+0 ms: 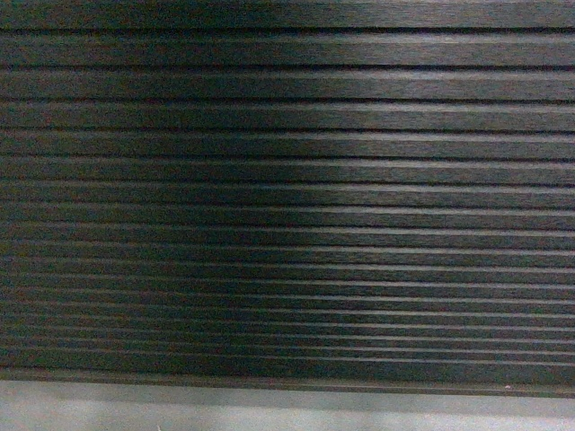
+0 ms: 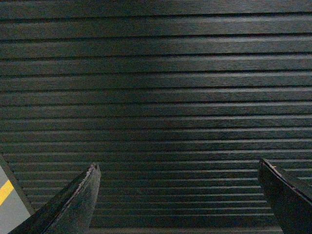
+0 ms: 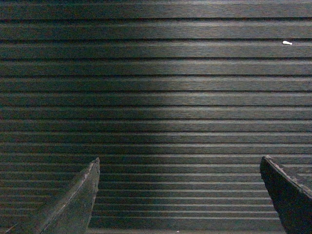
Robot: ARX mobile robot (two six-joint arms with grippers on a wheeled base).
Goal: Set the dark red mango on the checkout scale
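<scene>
All three views are filled by the checkout (image 1: 287,180), seen only as its black front of horizontal ribs; its top does not show in any of them. In the head view the ribs run across the whole picture, darker on the left half and lit a little brighter on the right, and a strip of grey floor (image 1: 287,413) lies along the bottom edge under the lowest rib.

In the left wrist view the left gripper (image 2: 178,195) faces the ribbed front with its two black fingers (image 2: 78,204) standing wide apart and nothing between them. At the lower left corner of that view a bit of grey floor with a yellow line (image 2: 5,191) shows past the edge of the front.

In the right wrist view the right gripper (image 3: 179,195) likewise faces the ribs, its fingers spread wide with nothing held. A small white speck (image 3: 287,43) sits on one rib near the upper right; what it is cannot be told.

No writing, label or brand mark can be read anywhere on the ribbed surface or on the fingers.

Neither the mango nor the scale shows in any view, so where they lie cannot be told.
</scene>
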